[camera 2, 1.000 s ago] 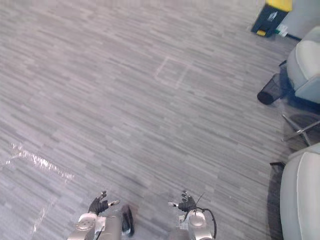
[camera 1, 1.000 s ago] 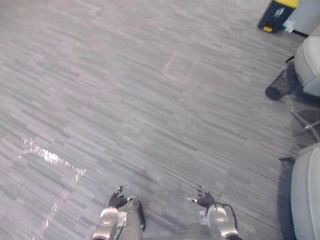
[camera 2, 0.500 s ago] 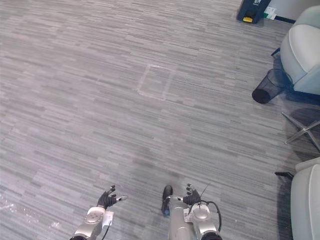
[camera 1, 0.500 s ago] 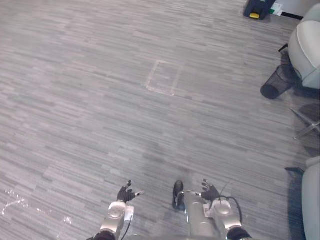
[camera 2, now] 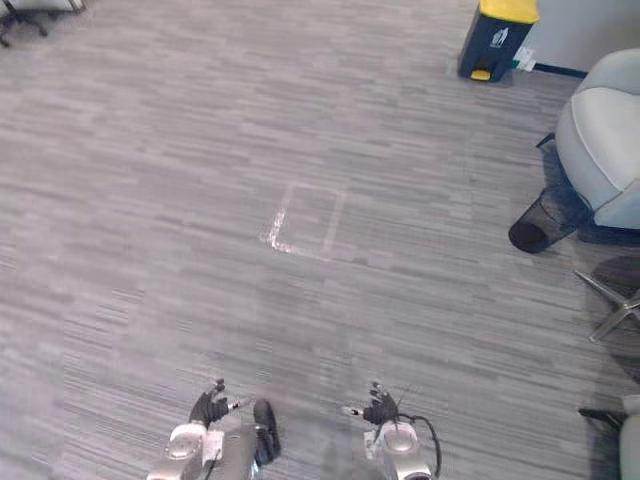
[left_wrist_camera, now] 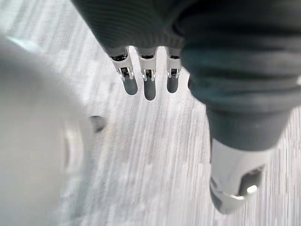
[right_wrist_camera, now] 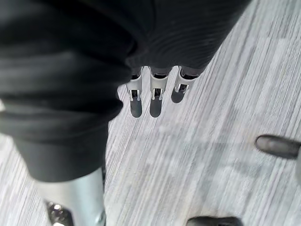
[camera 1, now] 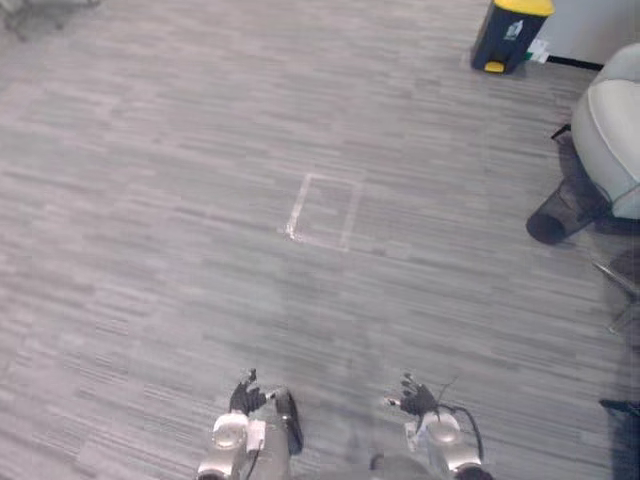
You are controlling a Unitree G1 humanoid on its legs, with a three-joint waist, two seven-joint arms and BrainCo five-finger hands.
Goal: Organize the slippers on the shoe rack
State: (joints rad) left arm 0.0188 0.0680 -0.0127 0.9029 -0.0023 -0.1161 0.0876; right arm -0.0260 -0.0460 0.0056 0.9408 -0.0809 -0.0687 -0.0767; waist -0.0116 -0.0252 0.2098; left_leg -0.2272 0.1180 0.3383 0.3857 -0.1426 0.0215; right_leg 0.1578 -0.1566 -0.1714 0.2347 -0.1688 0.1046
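Observation:
My left hand (camera 1: 243,398) hangs low at the near edge of the eye views, over grey striped carpet. Its fingers (left_wrist_camera: 149,84) are straight and spread, with nothing between them and the thumb. My right hand (camera 1: 415,400) hangs level with it a little to the right, also empty. Its fingers (right_wrist_camera: 155,101) point down at bare carpet. Neither hand touches anything.
A taped square outline (camera 1: 323,211) marks the floor ahead. At the far right stand a dark bin with a yellow lid (camera 1: 510,35), a grey armchair (camera 1: 615,140) and a black mesh wastebasket (camera 1: 560,212). Chair legs (camera 2: 615,315) reach in from the right.
The whole picture has shifted, so the camera has moved: the taped square and the bin now sit lower in view. Both hands stay open and empty.

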